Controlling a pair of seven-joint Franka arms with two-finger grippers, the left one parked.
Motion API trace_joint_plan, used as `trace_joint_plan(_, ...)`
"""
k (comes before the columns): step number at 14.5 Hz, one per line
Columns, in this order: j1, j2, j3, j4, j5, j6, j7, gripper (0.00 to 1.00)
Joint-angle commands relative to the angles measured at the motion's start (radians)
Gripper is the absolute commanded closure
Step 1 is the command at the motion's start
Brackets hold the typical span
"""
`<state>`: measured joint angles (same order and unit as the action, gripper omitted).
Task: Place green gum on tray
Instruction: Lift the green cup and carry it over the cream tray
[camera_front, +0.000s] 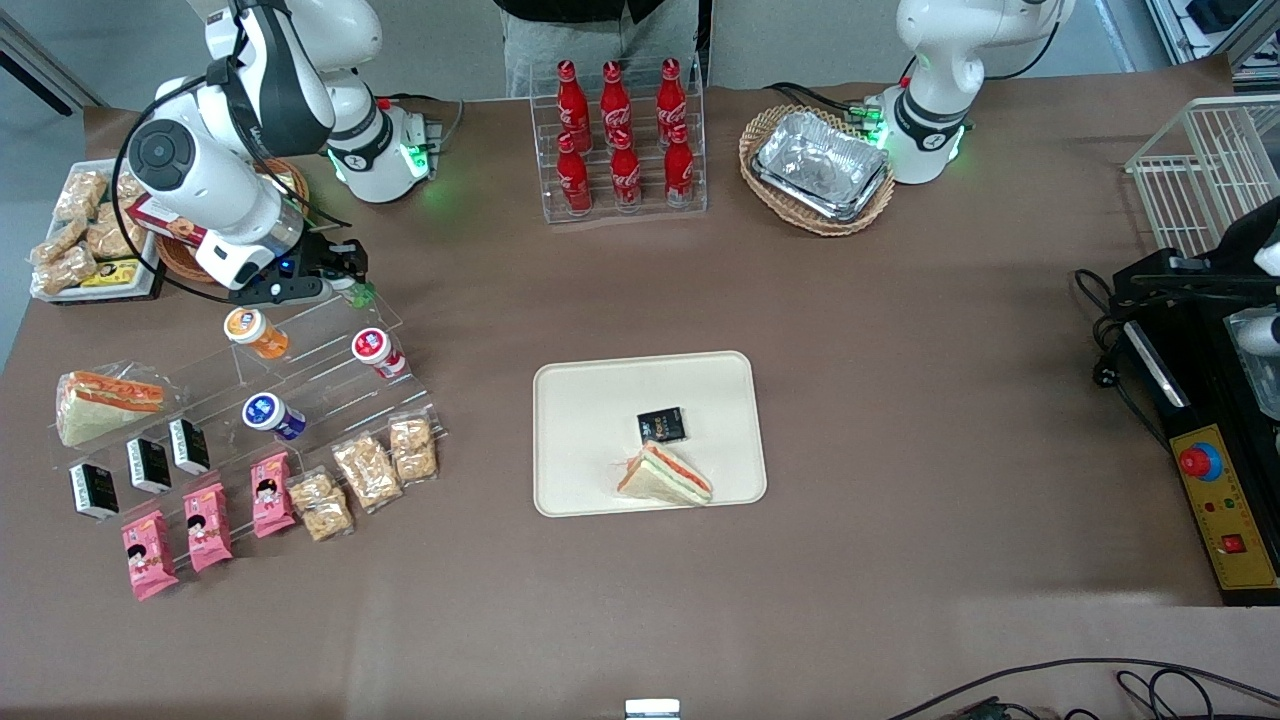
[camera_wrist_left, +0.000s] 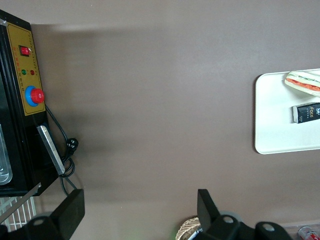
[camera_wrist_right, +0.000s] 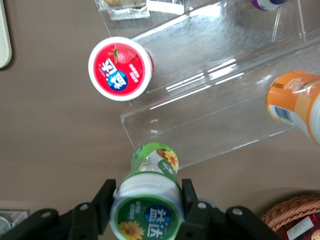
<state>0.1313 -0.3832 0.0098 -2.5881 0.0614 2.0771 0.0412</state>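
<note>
The green gum (camera_wrist_right: 147, 202), a green bottle with a white-rimmed lid and a flower label, lies between my right gripper's fingers (camera_wrist_right: 189, 200), which touch both sides of its lid. Its bottom end sits at the edge of the clear stepped stand's top step (camera_wrist_right: 210, 125). In the front view my gripper (camera_front: 345, 278) is over that stand, with a bit of the green gum (camera_front: 359, 294) showing under it. The cream tray (camera_front: 590, 400) lies mid-table, nearer the front camera, and holds a sandwich (camera_front: 665, 475) and a black packet (camera_front: 661, 425).
A red-lidded bottle (camera_wrist_right: 120, 68), an orange bottle (camera_wrist_right: 295, 102) and a blue-lidded bottle (camera_front: 272, 415) lie on the stand. Snack packets (camera_front: 370, 470) lie in front of it. A rack of cola bottles (camera_front: 620, 140) and a wicker basket of foil trays (camera_front: 820, 165) stand farther back.
</note>
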Motion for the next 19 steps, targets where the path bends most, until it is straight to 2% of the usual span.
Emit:
trace_joint_plan(1, 0.007, -0.01, -0.001, 0.141, 0.003, -0.13, 0.012, 1.0)
trace_joint_plan(2, 0.008, 0.004, 0.002, 0.219, 0.003, -0.188, 0.014, 1.0)
trace_joint_plan(5, -0.016, 0.139, 0.119, 0.522, 0.008, -0.378, 0.063, 1.0)
trace_joint_plan(7, -0.015, 0.254, 0.183, 0.716, 0.009, -0.483, 0.216, 1.0)
trace_joint_plan(10, -0.015, 0.354, 0.324, 0.828, 0.012, -0.496, 0.433, 1.0)
trace_joint_plan(13, -0.001, 0.45, 0.448, 0.833, 0.005, -0.36, 0.658, 1.0)
trace_joint_plan(16, 0.008, 0.591, 0.504, 0.818, -0.026, -0.165, 0.764, 1.0)
trace_joint_plan(17, 0.027, 0.649, 0.504, 0.816, -0.069, -0.099, 0.788, 1.0)
trace_joint_plan(19, 0.059, 0.757, 0.506, 0.818, -0.199, 0.009, 0.871, 1.0)
